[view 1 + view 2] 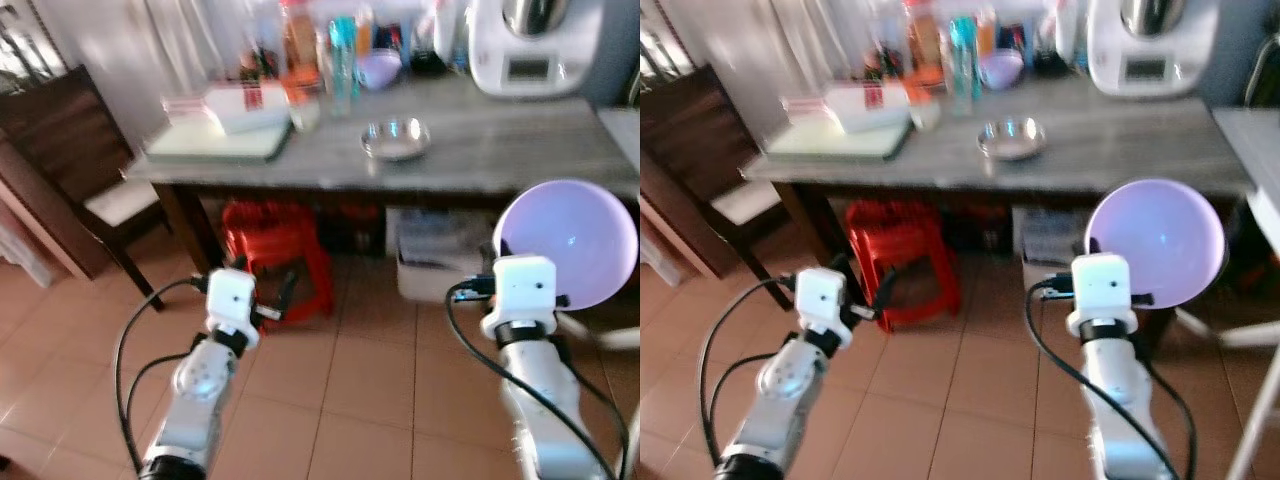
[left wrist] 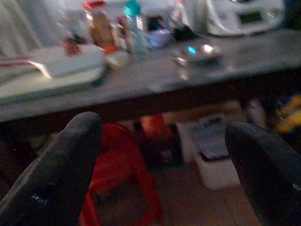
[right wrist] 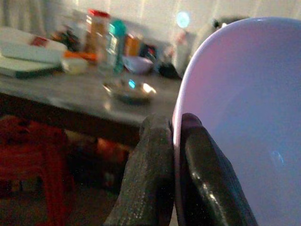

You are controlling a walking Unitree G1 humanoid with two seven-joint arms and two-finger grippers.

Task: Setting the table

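My right gripper (image 3: 173, 141) is shut on the rim of a lilac bowl (image 1: 570, 240), held upright in front of the grey table's (image 1: 500, 150) near right edge. The bowl's hollow (image 3: 244, 108) faces me. A small steel dish (image 1: 396, 138) lies in the middle of the table, and a second lilac bowl (image 1: 379, 68) stands at the back among bottles. My left gripper (image 2: 164, 155) is open and empty, held low before the table, over the tiled floor near a red stool (image 1: 280, 250).
A white appliance (image 1: 530, 45) stands at the table's back right. Bottles and jars (image 1: 320, 50) crowd the back middle, with a green board and white box (image 1: 230, 125) to the left. A dark chair (image 1: 80, 170) stands at the left. Boxes (image 1: 435, 255) sit under the table.
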